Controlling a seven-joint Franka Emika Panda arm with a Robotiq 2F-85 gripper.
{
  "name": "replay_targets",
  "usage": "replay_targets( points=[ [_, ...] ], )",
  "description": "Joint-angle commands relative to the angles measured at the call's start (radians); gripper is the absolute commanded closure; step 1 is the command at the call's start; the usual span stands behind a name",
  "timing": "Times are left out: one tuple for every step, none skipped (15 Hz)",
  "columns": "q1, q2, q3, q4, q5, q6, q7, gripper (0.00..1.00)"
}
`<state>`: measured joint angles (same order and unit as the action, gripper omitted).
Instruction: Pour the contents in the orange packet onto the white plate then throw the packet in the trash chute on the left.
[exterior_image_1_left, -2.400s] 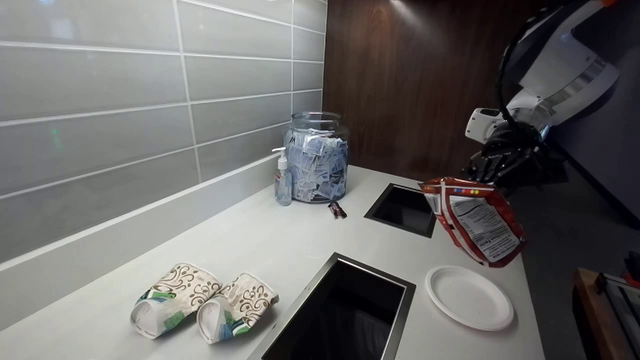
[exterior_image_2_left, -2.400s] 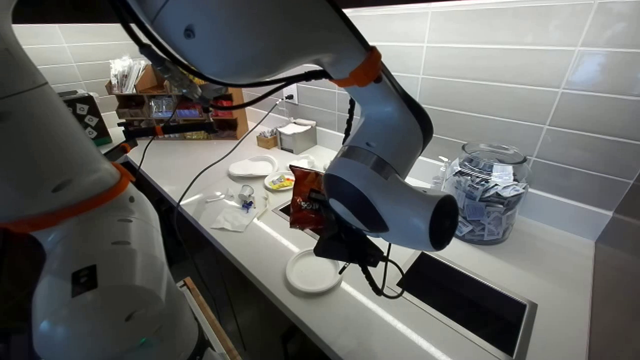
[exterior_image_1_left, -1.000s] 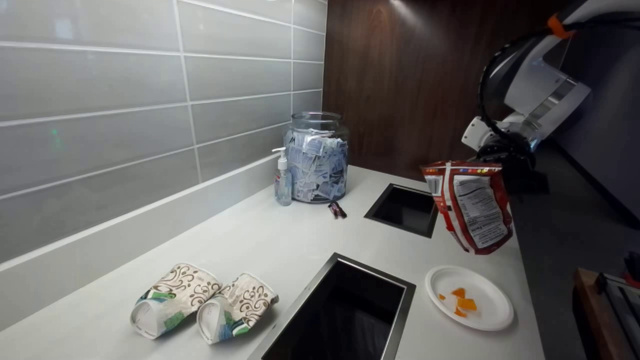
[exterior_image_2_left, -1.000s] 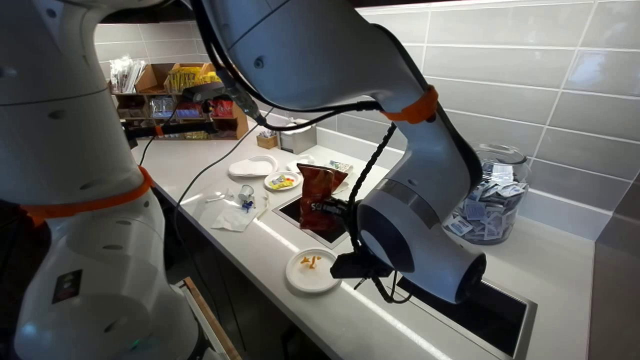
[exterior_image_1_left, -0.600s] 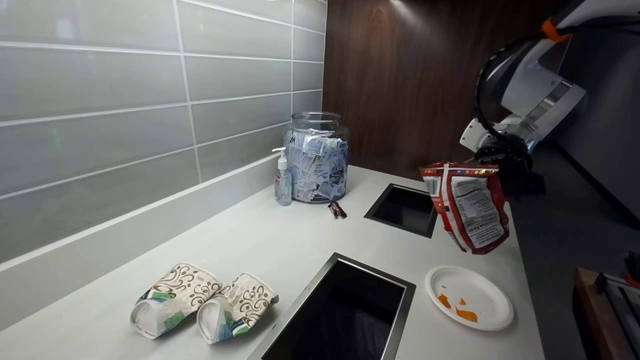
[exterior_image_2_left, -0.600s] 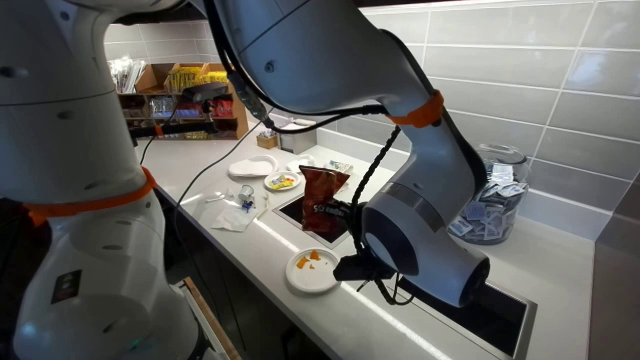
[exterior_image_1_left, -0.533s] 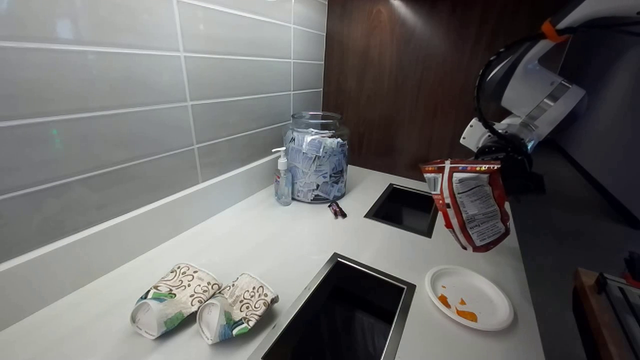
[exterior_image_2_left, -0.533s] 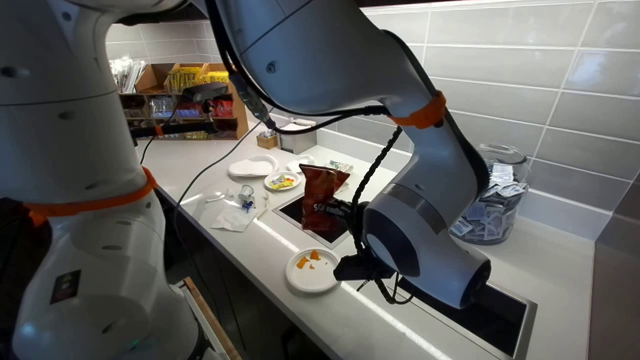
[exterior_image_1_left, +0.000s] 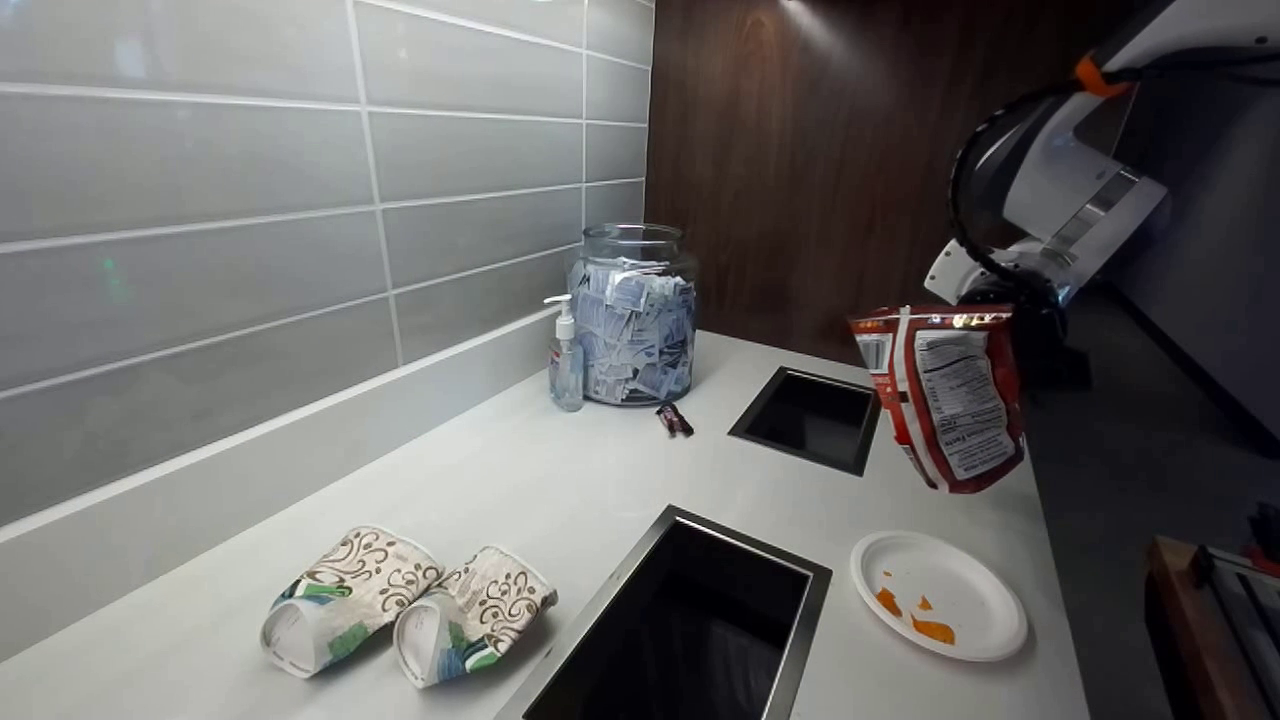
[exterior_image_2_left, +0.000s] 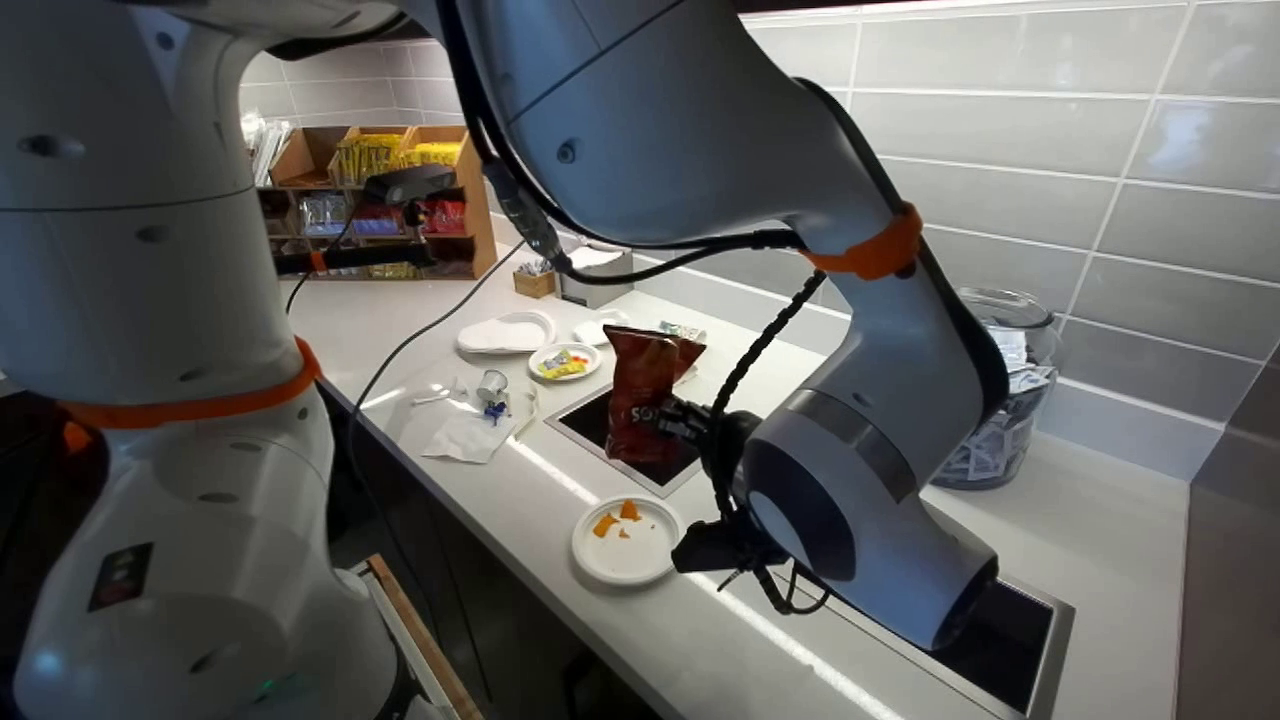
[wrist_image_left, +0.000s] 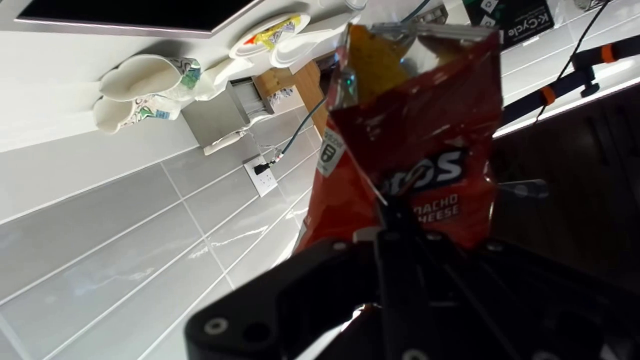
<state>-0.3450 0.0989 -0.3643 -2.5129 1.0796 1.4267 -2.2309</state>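
The gripper (exterior_image_2_left: 672, 416) is narrow, and it holds the orange packet (exterior_image_2_left: 636, 385), pinched just beside the white letters. The packet hangs in the air above the counter (exterior_image_1_left: 450, 480), a little tilted in an exterior view, and it does not touch the white plate (exterior_image_1_left: 975, 605). Whether it is straight above the plate, I cannot say. In the wrist view its mouth gapes, and there I notice a yellow-orange patch (wrist_image_left: 376, 62); what it is, I cannot tell. The plate lies flat near the counter's edge, and on it the contents (exterior_image_1_left: 933, 631) are a few orange pieces, scattered, some quite small. Two dark framed openings (exterior_image_1_left: 800, 640) are sunk in the counter; which one is meant as the chute, I cannot tell. Farther off, two paper cups (exterior_image_1_left: 350, 600) lie on their sides, next to each other. Near the tiled wall (exterior_image_1_left: 200, 160) a pump bottle (exterior_image_1_left: 567, 370) stands just beside a big glass jar (exterior_image_1_left: 632, 245) filled with sachets (exterior_image_1_left: 640, 330). In an exterior view a wooden shelf (exterior_image_2_left: 485, 235) stands well apart, behind the plates.
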Motion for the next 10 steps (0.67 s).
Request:
replay_targets(
  points=[
    [-0.009, 0.032, 0.002, 0.016, 0.019, 0.008, -0.007, 1.00],
    [-0.009, 0.035, 0.002, 0.019, 0.016, 0.003, -0.009, 1.00],
    [-0.014, 0.043, 0.002, 0.027, 0.009, -0.036, -0.032, 1.00],
    [-0.018, 0.052, 0.000, 0.030, 0.019, -0.044, -0.031, 1.00],
    [-0.013, 0.048, 0.000, 0.027, 0.015, -0.006, -0.009, 1.00],
    [-0.014, 0.052, 0.001, 0.032, 0.009, -0.021, -0.017, 1.00],
    [-0.012, 0.047, 0.000, 0.028, 0.017, 0.016, 0.001, 1.00],
    [-0.012, 0.049, 0.000, 0.031, 0.014, 0.020, 0.004, 1.00],
    [-0.020, 0.059, 0.000, 0.042, 0.003, -0.035, -0.026, 1.00],
    [-0.018, 0.056, -0.002, 0.039, 0.015, -0.006, -0.005, 1.00]
  ],
)
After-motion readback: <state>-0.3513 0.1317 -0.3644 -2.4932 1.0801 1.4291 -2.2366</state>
